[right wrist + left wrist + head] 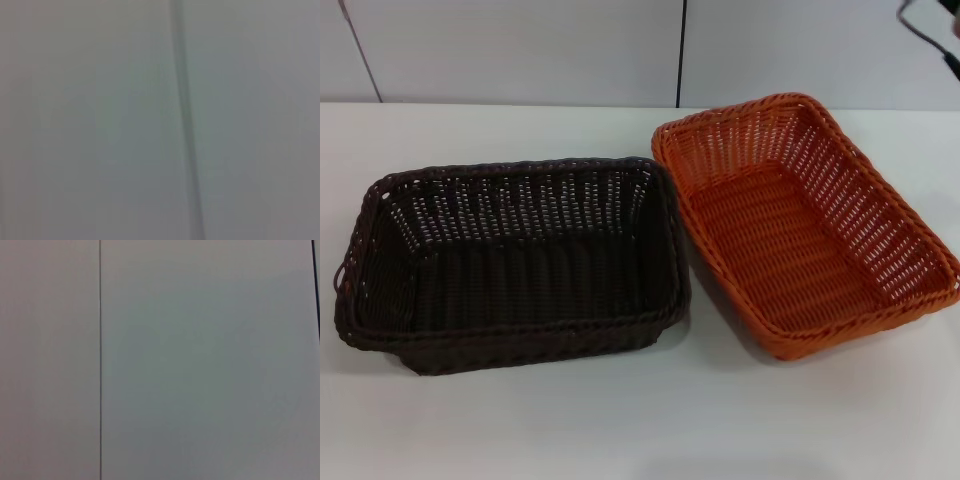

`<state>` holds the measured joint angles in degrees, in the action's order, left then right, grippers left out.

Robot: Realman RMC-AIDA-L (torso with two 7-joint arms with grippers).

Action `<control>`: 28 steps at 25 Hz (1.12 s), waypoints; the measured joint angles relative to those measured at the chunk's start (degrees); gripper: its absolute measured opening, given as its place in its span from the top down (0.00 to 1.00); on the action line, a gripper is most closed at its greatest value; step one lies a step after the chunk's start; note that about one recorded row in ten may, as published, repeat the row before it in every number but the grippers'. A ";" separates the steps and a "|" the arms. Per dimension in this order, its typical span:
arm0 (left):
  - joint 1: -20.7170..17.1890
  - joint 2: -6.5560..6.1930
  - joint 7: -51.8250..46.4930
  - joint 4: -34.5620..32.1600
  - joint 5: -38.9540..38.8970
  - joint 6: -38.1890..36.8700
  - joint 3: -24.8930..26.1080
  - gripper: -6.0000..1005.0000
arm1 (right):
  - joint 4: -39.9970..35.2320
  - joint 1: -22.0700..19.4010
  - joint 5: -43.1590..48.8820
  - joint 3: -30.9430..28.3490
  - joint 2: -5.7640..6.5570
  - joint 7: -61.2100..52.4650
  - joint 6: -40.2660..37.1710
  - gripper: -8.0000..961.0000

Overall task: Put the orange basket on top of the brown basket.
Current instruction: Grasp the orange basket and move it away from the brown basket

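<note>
Sitting side by side, orange basket [807, 225], brown basket [510, 262], rims touching

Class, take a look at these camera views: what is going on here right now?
Nothing is being handled at this moment. The orange basket and the brown basket sit side by side on the white table, the orange one on the robot's right, their near corners close or touching. Both are empty and upright. Only a bit of the right end effector shows in the head view; both wrist cameras see only a plain pale panel with a seam. The stacking has not begun: the orange basket is not yet on the brown one.
</note>
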<state>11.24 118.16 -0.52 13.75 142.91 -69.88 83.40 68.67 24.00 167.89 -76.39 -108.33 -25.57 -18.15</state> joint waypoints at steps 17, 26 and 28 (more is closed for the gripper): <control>1.70 -0.02 -0.05 -0.43 0.00 4.07 0.18 0.22 | 6.85 4.50 -1.71 -11.17 -7.56 19.56 41.50 0.14; 2.53 -0.21 0.15 -0.72 0.01 6.58 1.65 0.22 | 12.68 15.73 -26.58 -29.88 -6.09 46.25 84.28 0.14; 2.74 -0.22 0.34 -0.94 0.03 6.93 1.69 0.22 | 14.98 17.29 -27.62 -33.12 -5.82 50.62 91.59 0.14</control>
<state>13.98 117.94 -0.18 12.81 142.93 -62.95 85.09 83.65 41.28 140.27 -109.51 -114.16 25.05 73.44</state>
